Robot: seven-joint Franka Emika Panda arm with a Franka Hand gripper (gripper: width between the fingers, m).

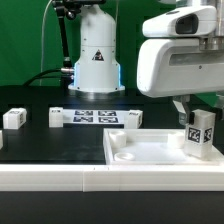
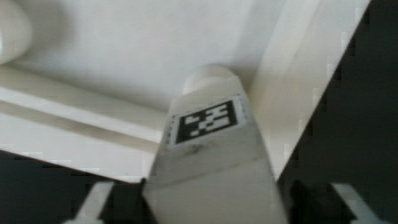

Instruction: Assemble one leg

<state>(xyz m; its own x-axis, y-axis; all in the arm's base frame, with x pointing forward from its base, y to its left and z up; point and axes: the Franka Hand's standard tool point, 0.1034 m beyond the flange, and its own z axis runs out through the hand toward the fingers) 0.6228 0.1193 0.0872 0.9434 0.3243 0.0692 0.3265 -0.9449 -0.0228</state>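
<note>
My gripper [image 1: 200, 112] is shut on the leg [image 1: 200, 136], a small white post with black-and-white tags. It holds the leg upright over the right end of the large flat white panel [image 1: 150, 152], with the leg's lower end at or just above the panel. In the wrist view the leg [image 2: 210, 140] runs out from between my fingers [image 2: 98, 205], its tag facing the camera, with the panel's raised rim [image 2: 71, 105] beyond it.
The marker board [image 1: 95, 117] lies across the table's middle, in front of the robot base [image 1: 96, 60]. Another small white tagged post [image 1: 14, 118] lies on its side at the exterior view's left. The panel has a round socket [image 1: 124, 155] near its left corner.
</note>
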